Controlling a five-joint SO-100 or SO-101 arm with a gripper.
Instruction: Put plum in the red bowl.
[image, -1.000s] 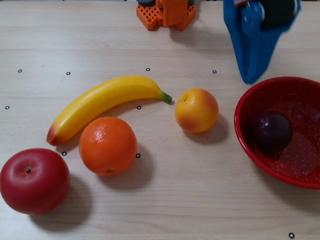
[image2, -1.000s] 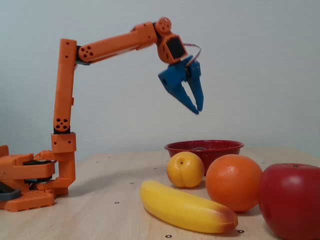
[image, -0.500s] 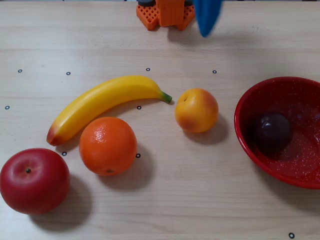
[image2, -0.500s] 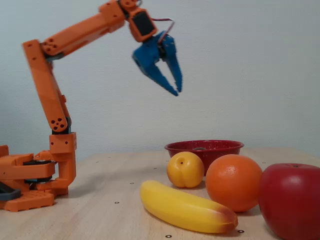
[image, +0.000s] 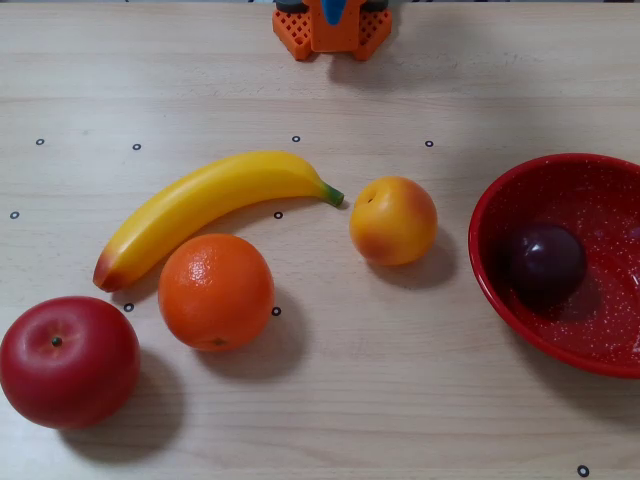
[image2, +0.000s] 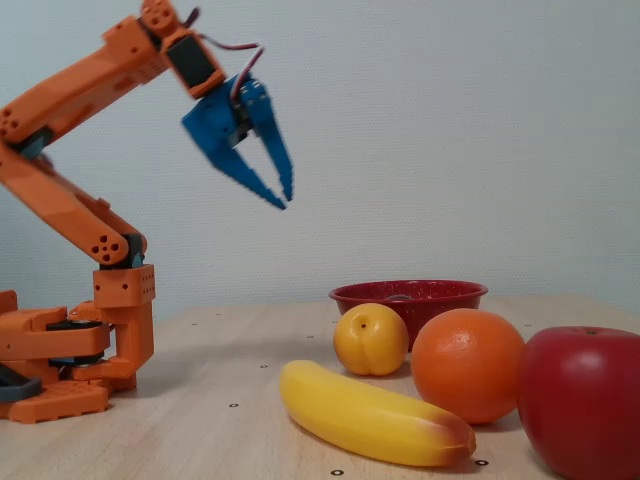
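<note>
Fixed view: empty claw (image2: 280, 196) hangs high above the table, its blue jaws nearly together and gripping nothing.

Nearest the lens, well below and right of the claw, sit an apple (image2: 585, 400), banana (image2: 375, 415), orange (image2: 468, 364) and peach (image2: 371, 339). Farther back stands the red bowl (image2: 408, 298); overhead, the plum (image: 546, 260) rests inside it, well apart from the claw.

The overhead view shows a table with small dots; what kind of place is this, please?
Probably a hobby or lab test bench: a pale wooden table marked with small black dots, an orange printed arm, toy-like fruit such as the banana.
</note>
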